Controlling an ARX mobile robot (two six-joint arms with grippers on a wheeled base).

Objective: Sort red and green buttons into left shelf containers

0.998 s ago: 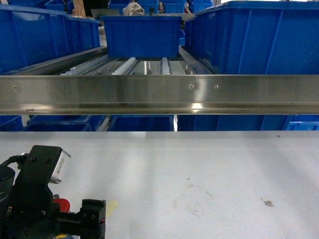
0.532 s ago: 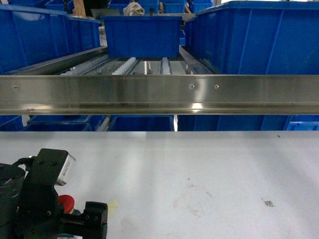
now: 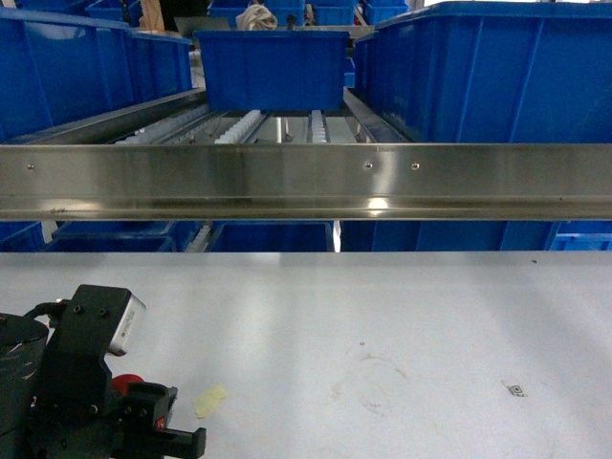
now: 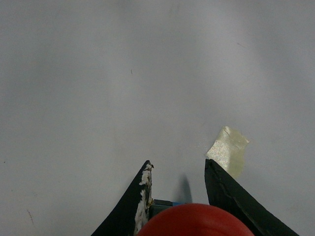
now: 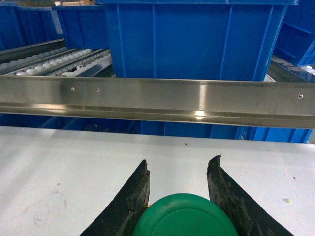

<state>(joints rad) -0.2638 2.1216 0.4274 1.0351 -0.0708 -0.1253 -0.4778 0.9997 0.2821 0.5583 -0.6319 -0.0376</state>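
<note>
The left pincer (image 4: 178, 179) sits low over the white counter (image 3: 382, 306) at its near left corner, its two black fingers (image 4: 226, 189) drawn in on either side of a red button (image 4: 193, 220), whose round cap fills the gap between them. In the head view only a sliver of that red cap shows beside the arm. A yellowish tape scrap (image 4: 227, 149) lies flat on the counter just beyond the pincer's right finger. The right pincer (image 5: 178, 172) holds a green button (image 5: 184, 216) between its fingers the same way, facing a steel rail (image 5: 157, 101). Behind the rail stand blue bins (image 3: 86, 72) on roller shelves.
</note>
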